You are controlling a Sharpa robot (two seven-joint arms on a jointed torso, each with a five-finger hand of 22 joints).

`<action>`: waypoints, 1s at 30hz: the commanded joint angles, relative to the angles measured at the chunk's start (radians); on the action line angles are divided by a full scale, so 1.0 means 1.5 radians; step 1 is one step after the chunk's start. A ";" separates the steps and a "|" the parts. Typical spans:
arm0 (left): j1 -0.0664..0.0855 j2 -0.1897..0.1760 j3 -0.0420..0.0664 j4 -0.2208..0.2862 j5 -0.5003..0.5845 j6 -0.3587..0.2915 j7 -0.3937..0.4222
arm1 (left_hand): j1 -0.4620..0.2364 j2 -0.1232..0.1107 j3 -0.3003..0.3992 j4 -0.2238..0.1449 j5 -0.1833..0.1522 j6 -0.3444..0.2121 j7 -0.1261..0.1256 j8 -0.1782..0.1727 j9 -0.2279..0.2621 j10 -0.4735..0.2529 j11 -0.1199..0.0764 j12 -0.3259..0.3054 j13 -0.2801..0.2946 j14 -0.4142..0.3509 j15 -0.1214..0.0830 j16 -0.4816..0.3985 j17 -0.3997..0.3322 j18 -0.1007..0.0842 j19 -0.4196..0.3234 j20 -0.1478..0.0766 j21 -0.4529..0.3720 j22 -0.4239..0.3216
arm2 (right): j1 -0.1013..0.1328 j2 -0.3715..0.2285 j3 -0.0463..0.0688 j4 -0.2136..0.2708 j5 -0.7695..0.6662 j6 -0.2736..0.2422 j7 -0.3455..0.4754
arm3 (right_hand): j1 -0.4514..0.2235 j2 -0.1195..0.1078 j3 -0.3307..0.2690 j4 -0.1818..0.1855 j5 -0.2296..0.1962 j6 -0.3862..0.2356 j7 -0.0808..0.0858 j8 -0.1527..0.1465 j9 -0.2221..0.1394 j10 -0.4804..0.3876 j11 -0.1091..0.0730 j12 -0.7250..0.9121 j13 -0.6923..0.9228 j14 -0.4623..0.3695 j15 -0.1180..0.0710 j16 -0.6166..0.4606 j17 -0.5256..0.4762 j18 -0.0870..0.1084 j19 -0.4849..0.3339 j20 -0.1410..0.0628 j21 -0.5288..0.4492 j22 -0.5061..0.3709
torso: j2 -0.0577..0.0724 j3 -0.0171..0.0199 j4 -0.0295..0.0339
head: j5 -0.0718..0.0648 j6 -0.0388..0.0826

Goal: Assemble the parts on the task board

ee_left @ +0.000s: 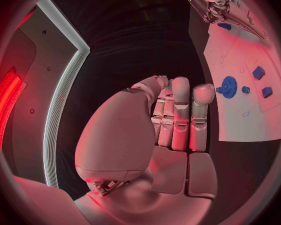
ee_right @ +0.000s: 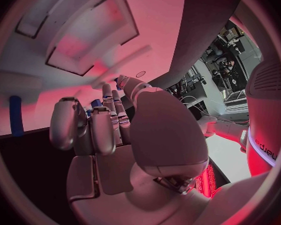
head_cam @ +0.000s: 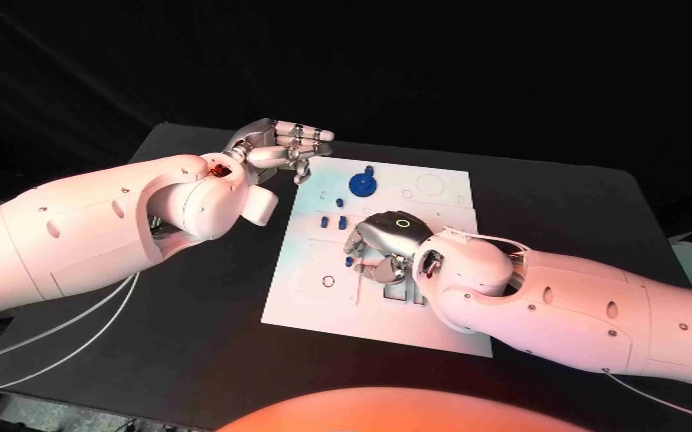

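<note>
The white task board (head_cam: 433,190) lies in the middle of the black table. A round blue gear-like part (head_cam: 364,184) sits near its far side, with small blue parts (head_cam: 330,222) closer in. My left hand (head_cam: 283,144) hovers at the board's far left corner, fingers straight, holding nothing. The left wrist view shows this hand (ee_left: 178,117) beside the board (ee_left: 250,122), the gear (ee_left: 228,85) and small blue parts (ee_left: 263,82). My right hand (head_cam: 381,250) is low over the board's middle with its fingers curled down. In its wrist view a bit of blue (ee_right: 95,104) shows by the fingertips (ee_right: 108,92); whether they hold it is unclear.
Recessed slots and outlines mark the board (ee_right: 72,35) under my right hand, and a long blue part (ee_right: 15,116) lies at its edge. Bare black table (head_cam: 188,352) surrounds the board. White cables (head_cam: 72,337) trail off the left arm.
</note>
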 commanded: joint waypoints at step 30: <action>0.001 -0.004 -0.003 -0.001 0.000 0.017 -0.001 | -0.002 0.002 -0.002 -0.002 0.000 -0.001 0.003 0.003 -0.001 -0.006 0.001 0.004 0.001 -0.004 0.001 -0.003 0.000 0.012 -0.002 0.001 -0.005 -0.001 | 0.073 -0.171 0.010 0.061 -0.012 0.041 -0.018 | -0.017 -0.014 -0.053 -0.005 0.012 0.017 -0.015 0.009 0.002 -0.019 -0.004 0.025 -0.005 0.025 0.002 -0.002 -0.002 0.011 -0.006 0.001 -0.018 0.062 | -0.001 -0.0010 -0.0015 | -0.025 0.018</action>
